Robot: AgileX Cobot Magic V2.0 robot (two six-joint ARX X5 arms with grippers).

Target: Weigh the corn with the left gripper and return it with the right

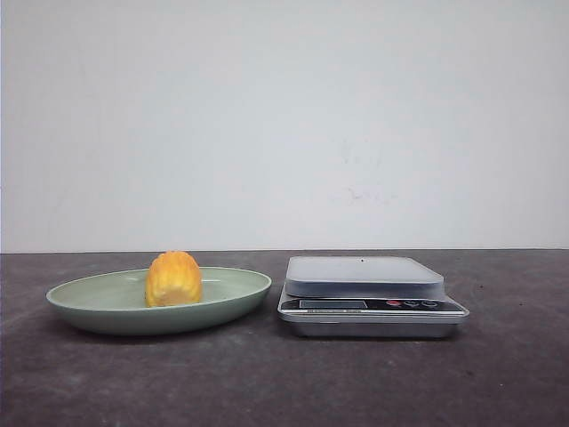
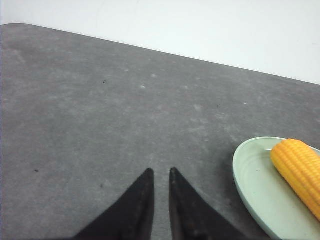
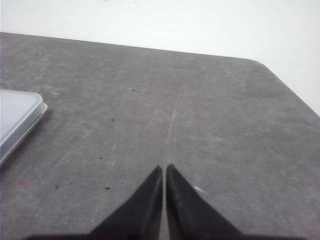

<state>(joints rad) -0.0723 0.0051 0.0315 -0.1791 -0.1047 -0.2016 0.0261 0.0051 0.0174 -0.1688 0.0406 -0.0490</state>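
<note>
The corn (image 1: 173, 278), a short yellow-orange cob piece, lies in a pale green plate (image 1: 80, 298) at the left of the table. A silver kitchen scale (image 1: 364, 276) with an empty grey platform stands just right of the plate. Neither gripper shows in the front view. In the left wrist view my left gripper (image 2: 160, 171) hangs over bare table, jaws nearly together with a thin slit and nothing between them; the corn (image 2: 300, 170) and plate (image 2: 250, 175) lie off to one side. My right gripper (image 3: 164, 166) is shut and empty over bare table, with the scale's corner (image 3: 17, 117) off to one side.
The dark grey tabletop (image 1: 284, 382) runs back to a white wall. The right wrist view shows the table's rounded far corner (image 3: 260, 62). The scale's display and buttons (image 1: 409, 303) face the front.
</note>
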